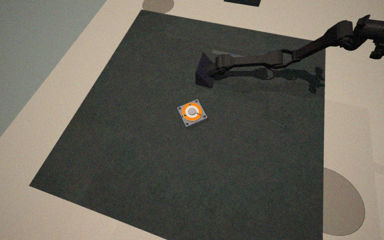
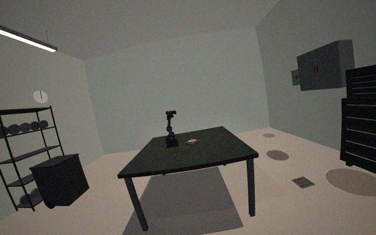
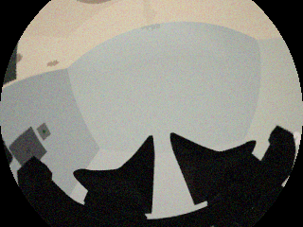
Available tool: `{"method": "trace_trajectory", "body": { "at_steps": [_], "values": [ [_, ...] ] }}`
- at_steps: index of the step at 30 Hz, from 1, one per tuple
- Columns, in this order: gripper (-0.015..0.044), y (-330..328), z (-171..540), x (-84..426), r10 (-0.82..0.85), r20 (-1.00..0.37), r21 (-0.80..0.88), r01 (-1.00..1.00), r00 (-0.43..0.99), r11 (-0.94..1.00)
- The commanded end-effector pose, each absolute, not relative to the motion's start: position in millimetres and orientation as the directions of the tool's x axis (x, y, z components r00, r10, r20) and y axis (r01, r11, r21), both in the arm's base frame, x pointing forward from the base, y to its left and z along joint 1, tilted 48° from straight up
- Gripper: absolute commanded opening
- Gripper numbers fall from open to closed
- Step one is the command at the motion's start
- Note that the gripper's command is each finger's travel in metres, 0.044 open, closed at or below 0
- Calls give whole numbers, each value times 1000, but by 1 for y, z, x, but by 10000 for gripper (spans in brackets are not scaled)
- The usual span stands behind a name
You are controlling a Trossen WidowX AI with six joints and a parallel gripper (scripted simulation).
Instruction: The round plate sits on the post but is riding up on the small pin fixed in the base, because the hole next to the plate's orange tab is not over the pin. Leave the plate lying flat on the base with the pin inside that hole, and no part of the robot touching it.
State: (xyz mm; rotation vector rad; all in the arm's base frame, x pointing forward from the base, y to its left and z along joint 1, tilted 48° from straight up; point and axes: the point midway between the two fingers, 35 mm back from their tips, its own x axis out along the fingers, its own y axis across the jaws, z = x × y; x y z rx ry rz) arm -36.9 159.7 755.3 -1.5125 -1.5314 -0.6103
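In the top view, a little left of the middle of the frame, the round plate lies on its grey square base, with the pale post showing through its centre; I cannot make out the orange tab, the hole or the pin at this size. The base sits on the dark table. Further to the right and higher, the robot's foot stands on the table, and the arm stretches to the upper right corner, where the gripper hangs past the table edge, well apart from the plate. In the wrist view, the two dark fingers stand close together in the lower middle, nearly closed, with only a narrow slit and nothing between them; behind them the wall, the floor and the wall cabinet are visible.
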Motion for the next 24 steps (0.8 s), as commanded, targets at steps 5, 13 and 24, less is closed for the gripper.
{"method": "trace_trajectory", "body": {
  "at_steps": [5, 13, 24],
  "values": [
    [0, 47, 768, 44, 276, 906, -396, 873, 321, 283],
    [0, -34, 742, 125, 111, 853, -511, 769, 511, 385],
    [0, -119, 665, 239, -83, 637, -578, 546, 766, 606]
  ]
}}
